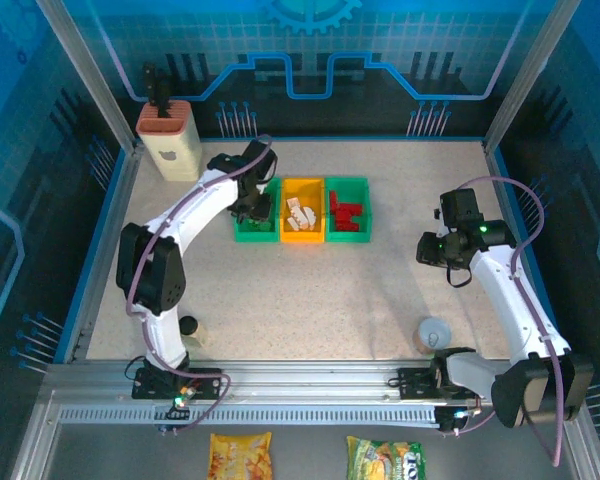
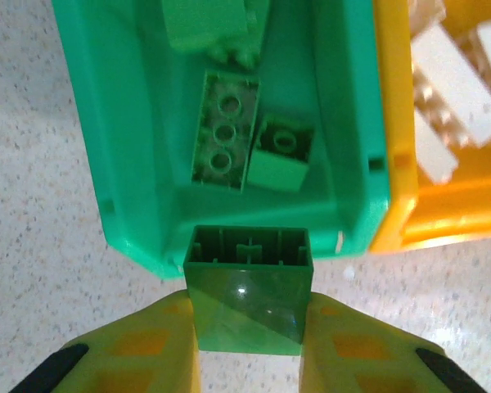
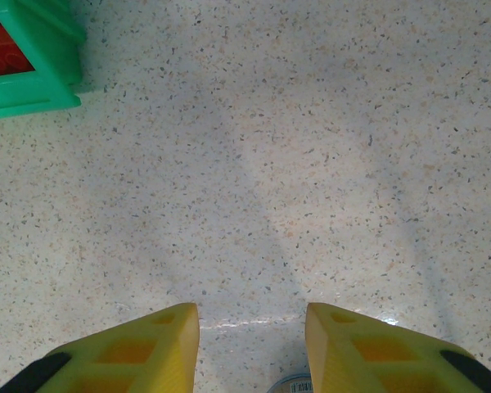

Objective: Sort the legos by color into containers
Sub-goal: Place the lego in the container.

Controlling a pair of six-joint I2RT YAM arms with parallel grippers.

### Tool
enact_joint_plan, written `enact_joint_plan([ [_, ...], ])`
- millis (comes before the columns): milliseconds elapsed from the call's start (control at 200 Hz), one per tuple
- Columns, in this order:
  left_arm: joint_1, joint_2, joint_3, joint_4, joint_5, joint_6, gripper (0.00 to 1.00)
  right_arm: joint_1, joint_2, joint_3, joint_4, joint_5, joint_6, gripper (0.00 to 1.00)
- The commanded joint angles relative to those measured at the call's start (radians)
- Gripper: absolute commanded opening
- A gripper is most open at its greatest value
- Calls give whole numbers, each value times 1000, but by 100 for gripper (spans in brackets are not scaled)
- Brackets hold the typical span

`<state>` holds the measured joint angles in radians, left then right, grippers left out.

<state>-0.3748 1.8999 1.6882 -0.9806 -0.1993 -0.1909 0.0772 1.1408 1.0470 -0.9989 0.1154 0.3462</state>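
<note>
Drop-off time: the left gripper (image 2: 250, 332) is clamped tight on a glossy green plastic studded brick (image 2: 247, 286). Its hollow underside faces the camera, and it sits right over the near rim of the left green plastic bin (image 2: 106, 164). At least four loose green bricks (image 2: 225, 131) lie inside, and cream bricks (image 2: 458, 74) fill the orange-yellow bin (image 2: 425, 221) next door. The next move looks like a nudge past the rim, then release. The right gripper (image 3: 252, 344) hovers over the speckled table (image 3: 270, 164), jaws apart and empty, near the right green bin (image 3: 33, 90).
</note>
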Motion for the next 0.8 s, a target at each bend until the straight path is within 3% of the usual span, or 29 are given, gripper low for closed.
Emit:
enact_joint_plan([
  [0, 26, 55, 43, 30, 58, -58, 25, -14, -12, -11, -24, -14, -10, 40],
  [200, 72, 126, 79, 78, 147, -102, 14, -15, -18, -18, -24, -8, -10, 40],
  [295, 88, 158, 86, 95, 200, -117, 0, -15, -21, -19, -25, -4, -9, 40],
  [490, 111, 206, 95, 126, 250, -134, 0, -14, -21, -15, -27, -1, -10, 40],
  [790, 117, 268, 148, 149, 329, -133, 9, -15, -16, -16, -28, -4, -10, 40],
])
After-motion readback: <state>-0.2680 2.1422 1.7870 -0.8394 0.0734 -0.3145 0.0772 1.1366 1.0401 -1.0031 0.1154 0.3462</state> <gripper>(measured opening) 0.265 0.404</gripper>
